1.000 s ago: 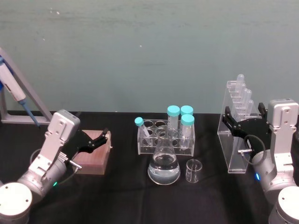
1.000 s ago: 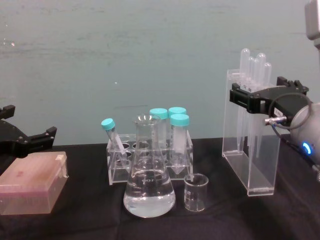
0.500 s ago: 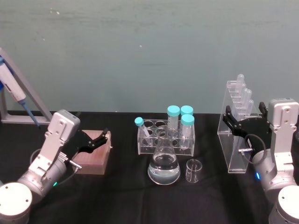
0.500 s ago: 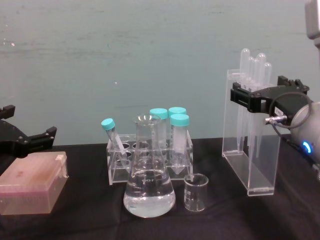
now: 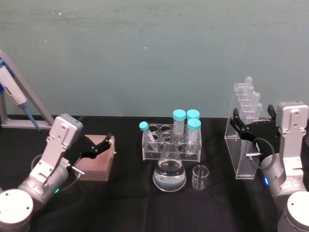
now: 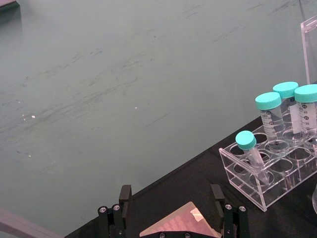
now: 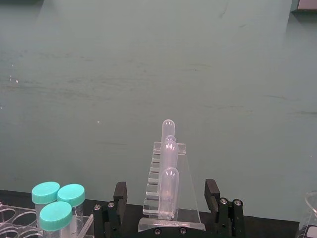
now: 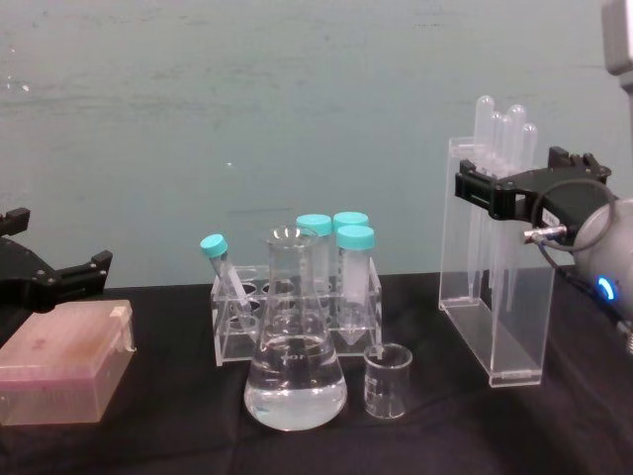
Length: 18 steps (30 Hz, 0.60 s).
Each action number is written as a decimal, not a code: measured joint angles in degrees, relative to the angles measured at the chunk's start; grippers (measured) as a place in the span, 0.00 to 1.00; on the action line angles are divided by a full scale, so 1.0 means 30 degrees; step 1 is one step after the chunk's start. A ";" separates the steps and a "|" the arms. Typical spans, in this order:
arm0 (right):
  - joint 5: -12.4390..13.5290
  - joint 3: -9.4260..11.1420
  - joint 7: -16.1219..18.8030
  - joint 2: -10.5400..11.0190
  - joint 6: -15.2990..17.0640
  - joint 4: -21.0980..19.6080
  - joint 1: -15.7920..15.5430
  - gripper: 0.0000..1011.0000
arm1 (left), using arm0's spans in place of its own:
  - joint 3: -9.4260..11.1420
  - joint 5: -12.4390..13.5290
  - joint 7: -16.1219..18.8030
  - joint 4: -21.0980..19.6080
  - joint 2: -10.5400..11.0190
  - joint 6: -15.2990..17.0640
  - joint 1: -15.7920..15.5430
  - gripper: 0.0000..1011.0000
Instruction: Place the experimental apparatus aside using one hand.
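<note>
The tall clear acrylic stand [image 5: 244, 145] with plastic pipettes stands upright at the table's right. My right gripper [image 5: 254, 121] is open, one black finger on each side of the stand's upper part [image 8: 495, 317]. In the right wrist view the stand [image 7: 171, 220] sits between the fingers of that gripper [image 7: 166, 193] with a small gap on each side. The conical flask [image 5: 169, 169] of clear liquid and the small glass beaker [image 5: 200, 176] stand at centre front. In the chest view the flask [image 8: 295, 381] and beaker [image 8: 385, 381] stand side by side. My left gripper [image 5: 101, 144] is parked open at the left.
A clear tube rack [image 5: 171, 142] with teal-capped tubes stands behind the flask. A pink box [image 5: 96, 159] lies under the left gripper [image 8: 59, 277]. A pipettor on a sloped holder [image 5: 14, 94] stands at the far left. A teal wall closes the back.
My right gripper has risen very slightly around the stand. Nothing else has moved.
</note>
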 joint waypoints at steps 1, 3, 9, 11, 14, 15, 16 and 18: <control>0.0000 0.0002 0.0001 0.0001 -0.0002 0.0000 0.0002 0.99 | 0.0000 -0.0002 0.0000 0.0000 0.0000 0.0000 0.0000 0.99; 0.0000 0.0003 0.0001 0.0001 -0.0002 0.0000 0.0002 0.99 | -0.0001 -0.0001 0.0000 0.0000 0.0000 0.0000 0.0000 0.99; 0.0000 0.0005 0.0001 -0.0007 -0.0003 0.0001 0.0001 0.99 | 0.0000 -0.0001 0.0001 -0.0001 0.0000 0.0000 0.0000 0.99; 0.0001 0.0004 0.0001 -0.0009 -0.0003 0.0000 0.0001 0.99 | 0.0000 -0.0002 0.0001 0.0000 0.0000 0.0001 0.0000 0.99; 0.0001 0.0004 0.0001 -0.0015 -0.0002 0.0000 -0.0001 0.99 | 0.0000 -0.0001 0.0000 -0.0001 0.0000 0.0000 0.0000 0.99; 0.0001 0.0005 0.0000 -0.0016 -0.0003 -0.0001 -0.0001 0.99 | 0.0000 -0.0001 0.0000 -0.0001 0.0000 0.0000 0.0000 0.99; 0.0001 0.0005 0.0000 -0.0017 -0.0002 0.0000 -0.0002 0.99 | -0.0001 0.0000 0.0000 0.0000 0.0000 -0.0001 0.0000 0.99; 0.0001 0.0005 -0.0001 -0.0022 -0.0002 0.0000 -0.0006 0.99 | -0.0001 -0.0001 0.0001 0.0000 0.0000 0.0000 0.0000 0.99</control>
